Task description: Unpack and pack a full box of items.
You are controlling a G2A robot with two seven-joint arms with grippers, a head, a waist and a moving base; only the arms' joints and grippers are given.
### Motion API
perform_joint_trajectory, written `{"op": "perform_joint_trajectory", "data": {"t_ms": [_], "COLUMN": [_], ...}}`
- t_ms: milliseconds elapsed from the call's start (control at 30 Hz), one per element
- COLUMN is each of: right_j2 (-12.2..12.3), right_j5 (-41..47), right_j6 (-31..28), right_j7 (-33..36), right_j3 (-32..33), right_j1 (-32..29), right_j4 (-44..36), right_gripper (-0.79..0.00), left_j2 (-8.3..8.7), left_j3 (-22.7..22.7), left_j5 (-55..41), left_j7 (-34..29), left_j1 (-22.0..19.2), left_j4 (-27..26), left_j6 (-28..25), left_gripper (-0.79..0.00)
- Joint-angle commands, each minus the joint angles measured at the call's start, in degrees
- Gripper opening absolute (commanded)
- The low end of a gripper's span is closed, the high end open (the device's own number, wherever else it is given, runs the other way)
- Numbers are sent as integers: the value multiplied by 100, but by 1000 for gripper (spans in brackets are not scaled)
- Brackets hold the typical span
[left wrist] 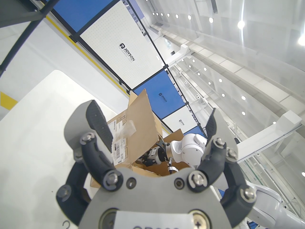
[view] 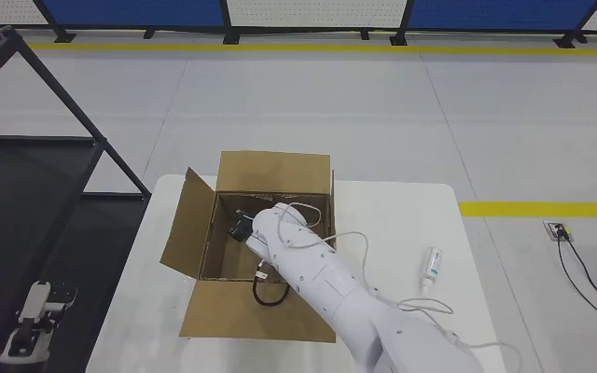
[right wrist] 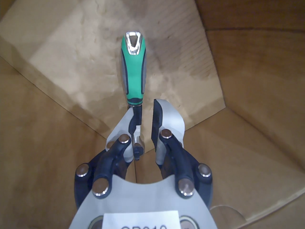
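An open cardboard box [view: 275, 172] stands on the white table [view: 401, 214]. My right arm [view: 308, 270] goes down into it, its wrist [left wrist: 190, 148] at the box rim. Inside, a ratchet tool with a green and grey handle [right wrist: 134, 72] lies on the box floor [right wrist: 83, 48]. My right gripper [right wrist: 145, 107] is open, its fingers on either side of the tool's metal head end; the head rests against one finger and a gap is left to the other pad. My left gripper [left wrist: 155, 107] is open and holds nothing, low beside the table and pointing up toward the box [left wrist: 140, 125].
A small white bottle [view: 431, 268] lies on the table to the right of the box. The box flaps [view: 187, 233] are folded outward on all sides. A black frame [view: 84, 140] stands off the table's left side.
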Motion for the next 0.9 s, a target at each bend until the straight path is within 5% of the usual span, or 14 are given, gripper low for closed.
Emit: {"op": "perform_joint_trajectory", "data": {"t_ms": [0,533,867], "right_j2": [2,178,876], "right_j5": [-13,-651,-1823], "right_j6": [48,1564,2930], "right_j7": [-68,-528,-52], "right_j3": [-3,99,567], "right_j1": [25,-9,-724], "right_j4": [-58,-1421,-3899], "right_gripper": [-591,-606,-631], "left_j2": [0,8,0], "left_j3": [27,253,277], "left_j5": [18,218,258], "left_j7": [-14,-137,-79], "left_j1": [-20,-218,-199], "left_j4": [-15,-89,-113], "left_j6": [21,136,136], "left_gripper": [0,0,0]}}
